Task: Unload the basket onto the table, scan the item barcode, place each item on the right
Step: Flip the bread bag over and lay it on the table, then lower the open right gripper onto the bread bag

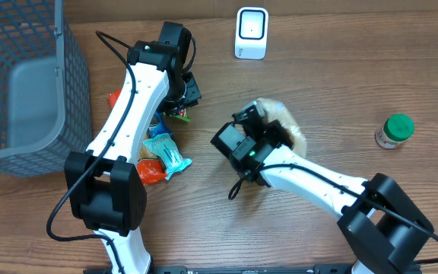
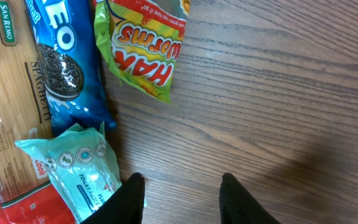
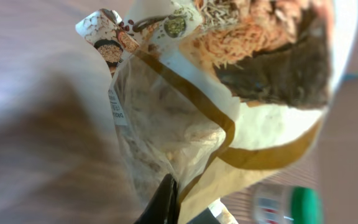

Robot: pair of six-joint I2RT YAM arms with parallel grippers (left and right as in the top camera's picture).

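The item is a cream and brown food bag [image 1: 282, 120]. My right gripper [image 1: 263, 138] is shut on it and holds it right of the table's middle. In the right wrist view the bag [image 3: 185, 118] fills the frame, its crinkled edge pinched at the right gripper [image 3: 180, 208]; no barcode shows. A white scanner [image 1: 251, 33] stands at the back edge, well apart from the bag. My left gripper [image 1: 182, 93] hangs open over bare wood beside a pile of snack packs. Nothing lies between the left gripper [image 2: 182, 186] jaws.
A grey mesh basket [image 1: 21, 84] stands at the far left. The pile holds a gummy worms pack [image 2: 145, 46], an Oreo pack [image 2: 64, 62], spaghetti [image 2: 11, 112] and a teal tissue pack [image 2: 79, 168]. A green-lidded jar [image 1: 395, 130] stands at the right.
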